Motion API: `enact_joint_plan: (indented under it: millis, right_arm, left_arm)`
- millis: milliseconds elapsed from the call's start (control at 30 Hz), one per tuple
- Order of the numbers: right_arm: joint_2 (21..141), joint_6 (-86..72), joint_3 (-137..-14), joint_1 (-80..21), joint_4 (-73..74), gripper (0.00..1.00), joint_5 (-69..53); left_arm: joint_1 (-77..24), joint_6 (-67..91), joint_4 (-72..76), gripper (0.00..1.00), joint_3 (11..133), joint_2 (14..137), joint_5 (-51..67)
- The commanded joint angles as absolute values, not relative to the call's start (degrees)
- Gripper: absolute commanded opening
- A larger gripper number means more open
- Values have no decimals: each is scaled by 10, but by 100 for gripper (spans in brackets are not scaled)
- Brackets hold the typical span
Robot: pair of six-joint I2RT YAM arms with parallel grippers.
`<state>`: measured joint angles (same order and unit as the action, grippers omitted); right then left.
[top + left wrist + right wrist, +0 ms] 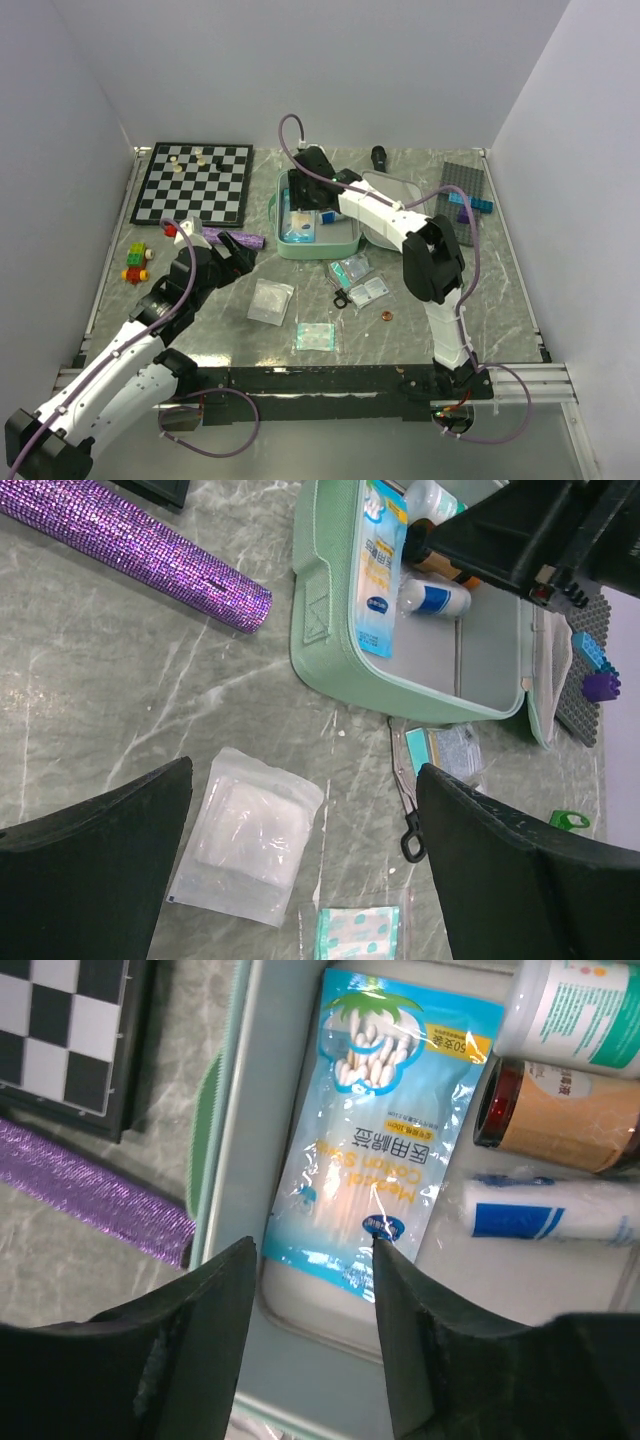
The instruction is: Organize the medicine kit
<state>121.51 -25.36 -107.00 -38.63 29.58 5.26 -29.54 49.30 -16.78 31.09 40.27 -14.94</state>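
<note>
The right gripper holds its jaws parted and empty just above a cotton swab packet that lies inside the medicine kit. The left gripper hangs wide open over a gauze packet on the tabletop. The kit lies open mid-table, beside the chessboard. It looks light and soft-walled, so it is probably best steadied by its rim.

Mint-green medicine kit with pale grey lining, black-and-white checked chessboard, sparkly purple roll, grey-green marbled table.
</note>
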Motion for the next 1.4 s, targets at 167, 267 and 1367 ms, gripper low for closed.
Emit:
enact_joint_plan:
  millis: [167,267,1367]
  right_arm:
    - [1230,-214,-1032,-388,275,25,24]
    - [1252,-216,-1034,-388,279,22,16]
    - [972,-192,-880,-416,157,75,73]
  left_arm:
    - [-295,517,-130,96,307,411,-127]
    - [-294,515,-130,97,308,417,-125]
    - [-294,483,-159,99,351,439,-176]
